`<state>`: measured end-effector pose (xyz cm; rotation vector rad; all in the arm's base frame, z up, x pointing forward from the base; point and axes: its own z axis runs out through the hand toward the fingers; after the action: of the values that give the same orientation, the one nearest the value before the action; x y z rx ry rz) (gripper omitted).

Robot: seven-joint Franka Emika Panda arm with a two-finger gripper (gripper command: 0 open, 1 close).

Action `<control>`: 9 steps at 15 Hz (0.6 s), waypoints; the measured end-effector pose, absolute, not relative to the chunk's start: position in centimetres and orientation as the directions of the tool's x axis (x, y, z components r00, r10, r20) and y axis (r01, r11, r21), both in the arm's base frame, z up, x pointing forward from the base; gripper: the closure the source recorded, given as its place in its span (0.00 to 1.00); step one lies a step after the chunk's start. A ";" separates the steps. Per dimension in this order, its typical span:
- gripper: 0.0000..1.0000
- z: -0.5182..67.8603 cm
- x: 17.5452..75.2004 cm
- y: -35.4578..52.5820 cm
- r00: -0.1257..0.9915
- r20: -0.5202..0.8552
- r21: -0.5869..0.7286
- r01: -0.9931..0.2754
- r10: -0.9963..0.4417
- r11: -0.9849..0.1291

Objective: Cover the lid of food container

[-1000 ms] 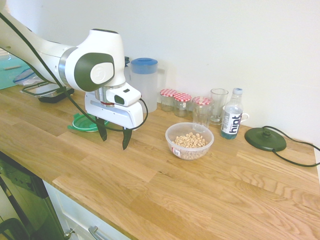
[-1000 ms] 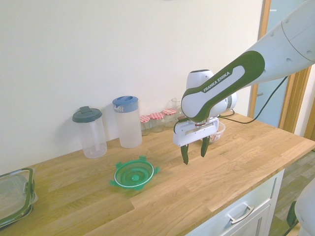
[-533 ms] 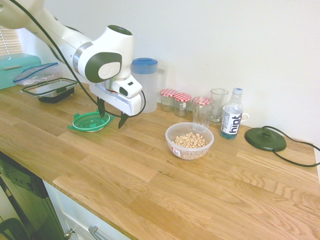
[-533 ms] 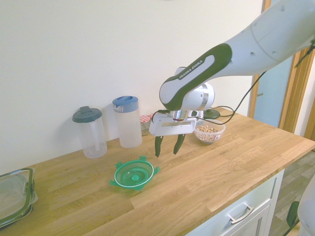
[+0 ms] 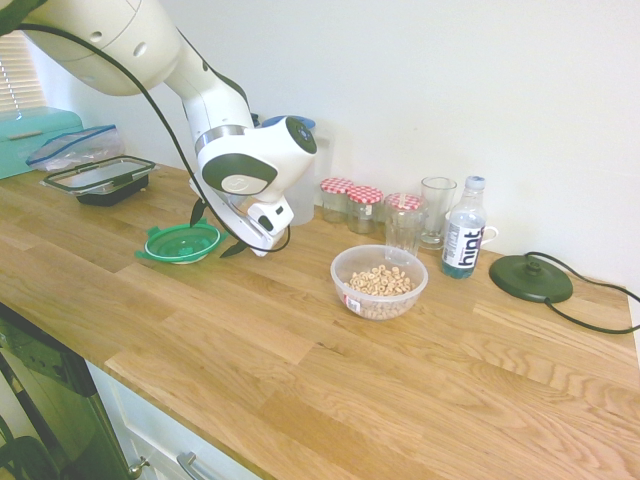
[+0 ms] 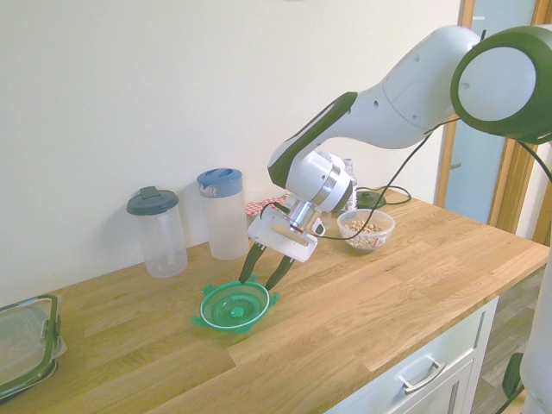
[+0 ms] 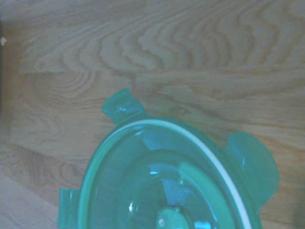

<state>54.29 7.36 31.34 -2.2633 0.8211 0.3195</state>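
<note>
Now hand (image 6: 267, 271) wide open, empty, just above lid (image 6: 234, 306).

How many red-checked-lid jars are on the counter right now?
3, in a row by the wall: jar one beside the blue-lidded jug, jar two next, jar three behind the cereal bowl. Others may be hidden.

One green lid (image 6: 235, 306), one cereal bowl (image 5: 379, 281), two jugs (image 6: 222, 213), three red-lidded jars (image 5: 351, 205), one bottle (image 5: 463, 241).

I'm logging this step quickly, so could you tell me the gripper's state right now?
Gripper: open, holding nothing, angled down over the green lid on the counter.
</note>
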 end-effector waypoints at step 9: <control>1.00 29.4 54.1 8.4 0.735 -0.531 -0.556 -0.677 -0.421 -0.481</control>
<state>54.08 8.40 29.41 -2.1457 0.8254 0.4148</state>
